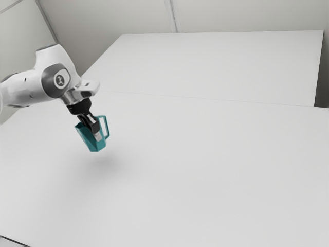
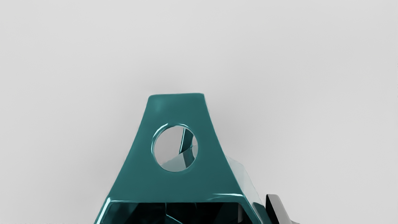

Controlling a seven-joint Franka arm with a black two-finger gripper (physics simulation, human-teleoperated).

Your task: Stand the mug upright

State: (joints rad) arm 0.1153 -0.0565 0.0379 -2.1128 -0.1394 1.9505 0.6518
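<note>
Right in on the black two-finger gripper (image 1: 97, 136), clamped on the glossy teal, faceted mug (image 1: 94, 145), up in the air and tilted; probably gripped by the body to level the base before lowering. Casting a soft shadow onto the smooth white tabletop (image 1: 205, 164), inside a pale-walled room (image 1: 231, 15).

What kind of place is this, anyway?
Probably a simulated robotics test room: a robot arm holds a tilted teal mug above a broad white table, with a plain pale wall behind.
</note>
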